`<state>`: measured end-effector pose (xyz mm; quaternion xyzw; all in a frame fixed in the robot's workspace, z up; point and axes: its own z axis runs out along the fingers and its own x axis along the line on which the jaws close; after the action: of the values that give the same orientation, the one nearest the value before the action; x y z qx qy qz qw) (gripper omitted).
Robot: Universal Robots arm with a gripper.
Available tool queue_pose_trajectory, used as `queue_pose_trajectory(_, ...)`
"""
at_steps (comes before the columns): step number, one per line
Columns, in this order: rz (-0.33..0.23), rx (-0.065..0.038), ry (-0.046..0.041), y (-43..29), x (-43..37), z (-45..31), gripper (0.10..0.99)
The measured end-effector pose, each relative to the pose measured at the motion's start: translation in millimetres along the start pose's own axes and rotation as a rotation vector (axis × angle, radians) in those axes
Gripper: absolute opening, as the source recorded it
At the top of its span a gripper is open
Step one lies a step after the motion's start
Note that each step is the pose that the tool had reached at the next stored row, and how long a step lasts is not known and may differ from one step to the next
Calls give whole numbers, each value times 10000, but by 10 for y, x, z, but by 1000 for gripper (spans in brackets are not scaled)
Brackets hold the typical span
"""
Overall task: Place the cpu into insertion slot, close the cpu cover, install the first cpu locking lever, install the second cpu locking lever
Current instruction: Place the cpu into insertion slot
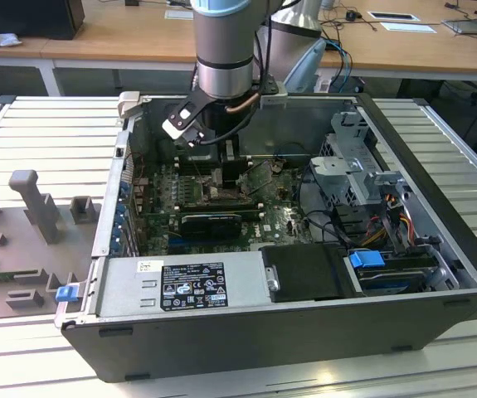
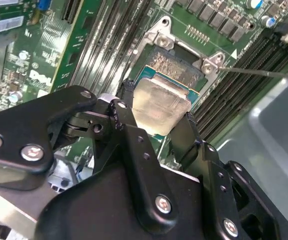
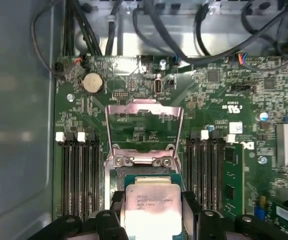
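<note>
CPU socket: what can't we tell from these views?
1. Slot contacts: in both wrist views, mostly covered by the pale silvery square cpu held in the jaws over the dark silver-rimmed insertion slot.
2. Slot in the exterior view: largely hidden behind the black gripper.

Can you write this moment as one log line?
gripper: shut on cpu | cpu: at insertion slot | cpu cover: open

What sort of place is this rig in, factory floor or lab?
Looks like a lab or office workshop: wooden desks behind, a slatted metal bench, an open computer case with the gripper holding the cpu inside.
</note>
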<state>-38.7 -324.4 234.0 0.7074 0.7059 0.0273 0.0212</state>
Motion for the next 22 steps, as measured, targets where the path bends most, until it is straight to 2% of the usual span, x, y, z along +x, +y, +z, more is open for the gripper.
queue_pose_trajectory(3,-56,-11,5,-47,26,63,537)
queue_pose_trajectory(4,-57,-21,5,-73,35,109,537)
queue_pose_trajectory(8,-36,-21,2,-75,55,192,537)
queue_pose_trajectory(13,50,-21,-4,-52,64,239,537)
queue_pose_trajectory(15,50,-21,-4,-54,68,286,537)
queue_pose_trajectory(22,128,-22,-10,-56,78,332,537)
